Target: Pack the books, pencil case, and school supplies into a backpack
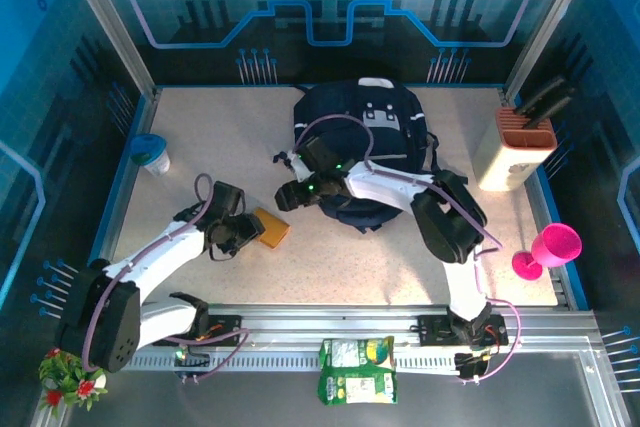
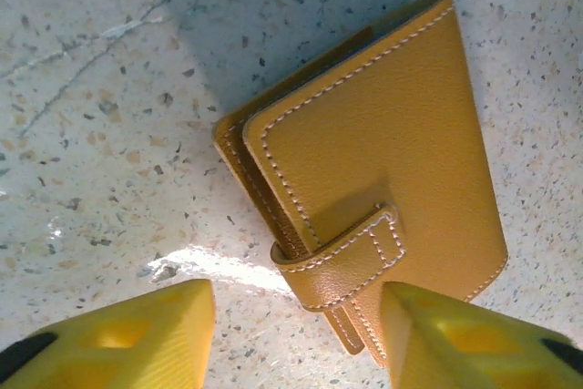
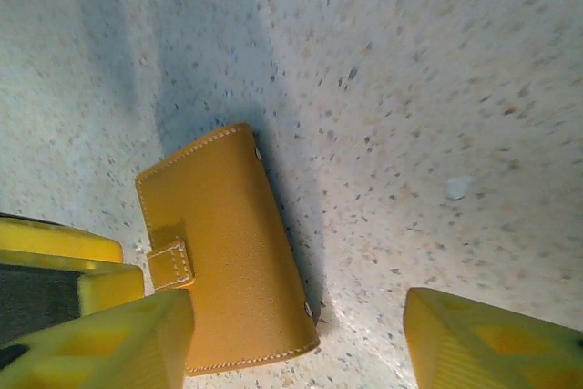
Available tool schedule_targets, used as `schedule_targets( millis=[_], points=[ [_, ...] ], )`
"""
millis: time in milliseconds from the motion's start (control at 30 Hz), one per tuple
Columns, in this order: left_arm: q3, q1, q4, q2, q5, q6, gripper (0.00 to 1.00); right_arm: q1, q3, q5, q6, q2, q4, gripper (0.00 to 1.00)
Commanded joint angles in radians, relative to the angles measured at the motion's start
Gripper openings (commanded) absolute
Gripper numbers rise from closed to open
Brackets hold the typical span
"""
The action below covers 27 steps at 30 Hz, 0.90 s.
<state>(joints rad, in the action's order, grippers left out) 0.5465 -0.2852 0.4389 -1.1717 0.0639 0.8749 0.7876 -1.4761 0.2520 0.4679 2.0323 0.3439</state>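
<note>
Left end effector, wide open and empty, is hovering nearest; pencil case is lying just ahead, long axis running ahead-right.

No lettering can be read anywhere. The green packets at the table's near edge carry print too small to make out, and the white patch on the backpack shows only dark square markings.

The mustard-yellow leather fold-over case shows pale contrast stitching. The large navy-blue fabric backpack bears a white top patch. The stone-look worktop is beige, dark-speckled.
</note>
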Motion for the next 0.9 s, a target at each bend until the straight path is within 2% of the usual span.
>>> schedule_targets(
  millis=[0,333,500,733,867],
  points=[
    [-0.025,0.01,-0.098,0.008,0.0,0.09,0.46,0.025,-0.067,0.051,-0.03,0.067,0.086,0.57],
    [-0.026,0.01,-0.111,-0.078,-0.008,0.071,0.31,0.046,-0.153,0.123,-0.037,0.186,0.141,0.47],
    [-0.042,0.011,-0.127,-0.118,-0.009,0.071,0.22,0.048,-0.169,0.191,-0.036,0.209,0.138,0.46],
    [-0.051,0.011,-0.149,-0.157,-0.006,0.069,0.16,0.051,-0.179,0.284,-0.029,0.222,0.121,0.46],
    [-0.041,0.011,-0.143,-0.149,-0.01,0.06,0.15,0.05,-0.182,0.283,-0.025,0.215,0.12,0.36]
  ],
)
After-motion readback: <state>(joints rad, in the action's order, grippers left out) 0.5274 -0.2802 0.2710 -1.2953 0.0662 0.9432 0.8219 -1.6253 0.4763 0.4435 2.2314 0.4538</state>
